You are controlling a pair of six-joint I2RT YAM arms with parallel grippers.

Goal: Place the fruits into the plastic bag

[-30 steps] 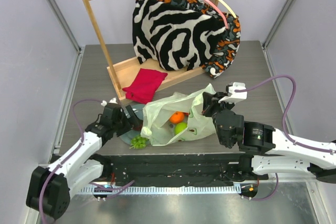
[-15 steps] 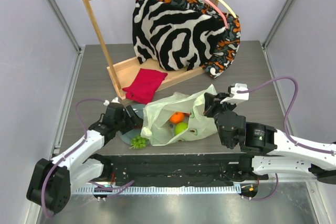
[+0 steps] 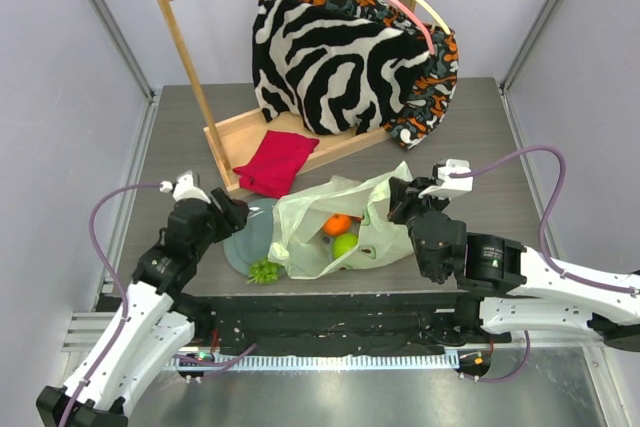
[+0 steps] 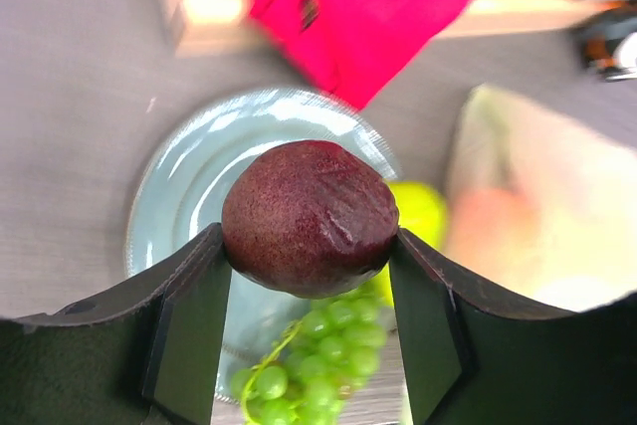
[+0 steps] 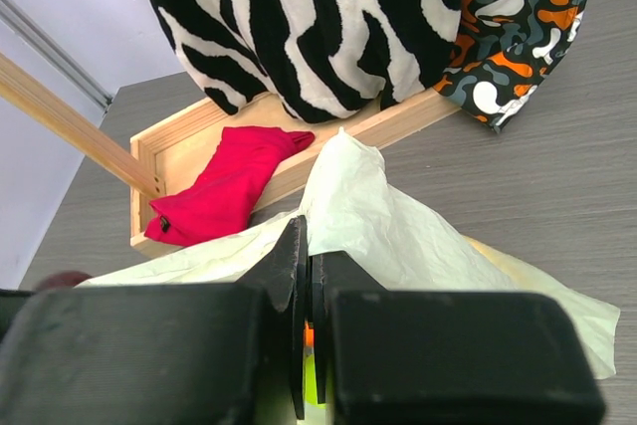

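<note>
Since the earlier frame, the left arm has been drawn back toward the lower left, its elbow bent and its wrist raised off the plate (image 3: 243, 244). The left gripper (image 4: 307, 239) is clamped on the dark plum (image 4: 309, 214), one finger on each side, above the plate and the grape bunch (image 3: 265, 270). At centre right, the right gripper (image 5: 304, 286) is pressed together on a fold of the plastic bag (image 3: 300, 215), by which the rim is held up. An orange (image 3: 338, 224) and a green apple (image 3: 345, 244) are seen inside the bag. Farther back, a red cloth (image 3: 275, 162) rests on the base of the wooden rack (image 3: 185, 57), below the zebra fabric (image 3: 330, 57).
</note>
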